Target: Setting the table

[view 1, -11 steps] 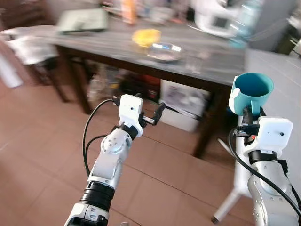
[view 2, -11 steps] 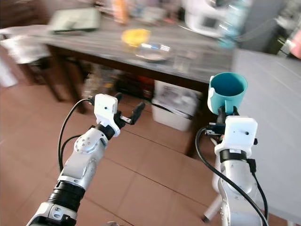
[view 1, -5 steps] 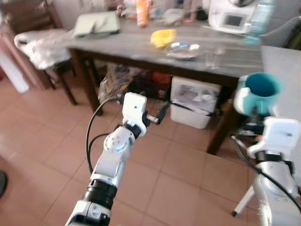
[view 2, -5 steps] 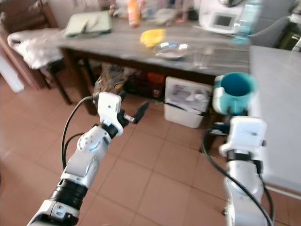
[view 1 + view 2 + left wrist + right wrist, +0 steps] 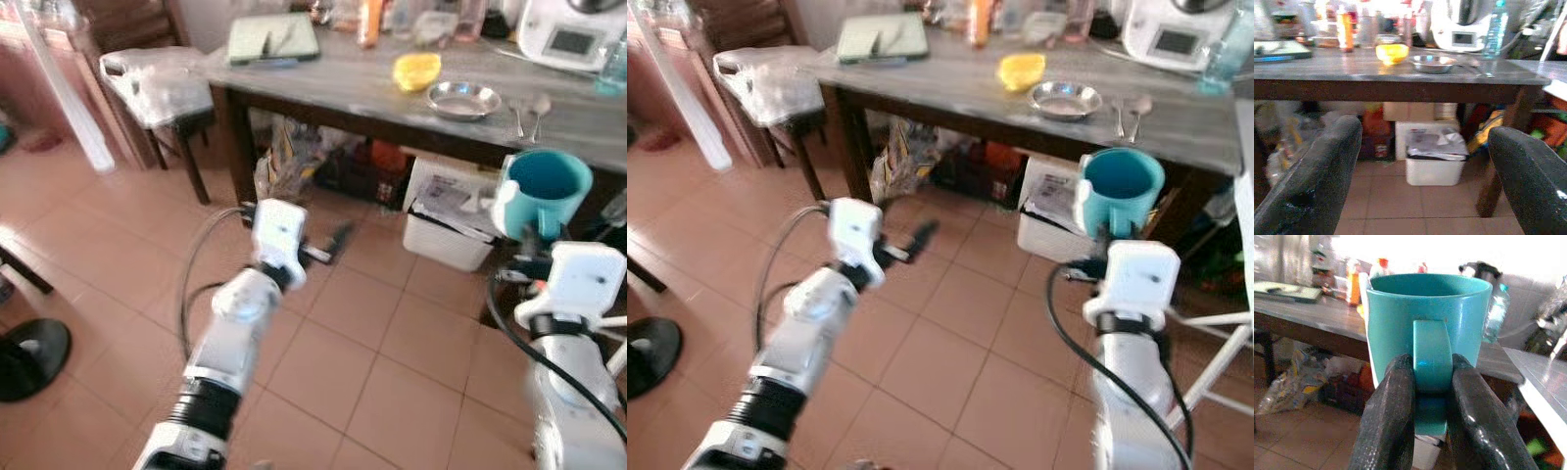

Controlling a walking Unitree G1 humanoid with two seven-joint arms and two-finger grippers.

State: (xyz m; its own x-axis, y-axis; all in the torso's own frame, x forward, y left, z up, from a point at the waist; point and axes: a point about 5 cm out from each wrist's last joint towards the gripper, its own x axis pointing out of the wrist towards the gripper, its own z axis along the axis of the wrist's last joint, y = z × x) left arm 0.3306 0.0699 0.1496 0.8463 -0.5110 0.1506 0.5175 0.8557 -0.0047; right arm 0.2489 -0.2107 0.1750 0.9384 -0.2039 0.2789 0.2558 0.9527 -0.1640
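My right gripper (image 5: 1430, 401) is shut on the handle of a teal mug (image 5: 541, 193), which it holds upright above the floor in front of the dark table (image 5: 323, 90). My left gripper (image 5: 325, 247) is open and holds nothing; it points toward the table. On the tabletop lie a metal bowl (image 5: 462, 99), a yellow bowl (image 5: 416, 70) and a spoon (image 5: 538, 106).
A green board (image 5: 273, 38) and bottles stand at the table's far side, with a white appliance (image 5: 572, 31) at the right. Under the table are a white bin (image 5: 448, 222) and bags. A chair with a plastic bag (image 5: 157, 83) stands left. Tiled floor (image 5: 372, 362) lies between me and the table.
The camera has swung, so the table now sits farther back and more to the right. Both arms keep their pose and the mug stays in the right gripper.
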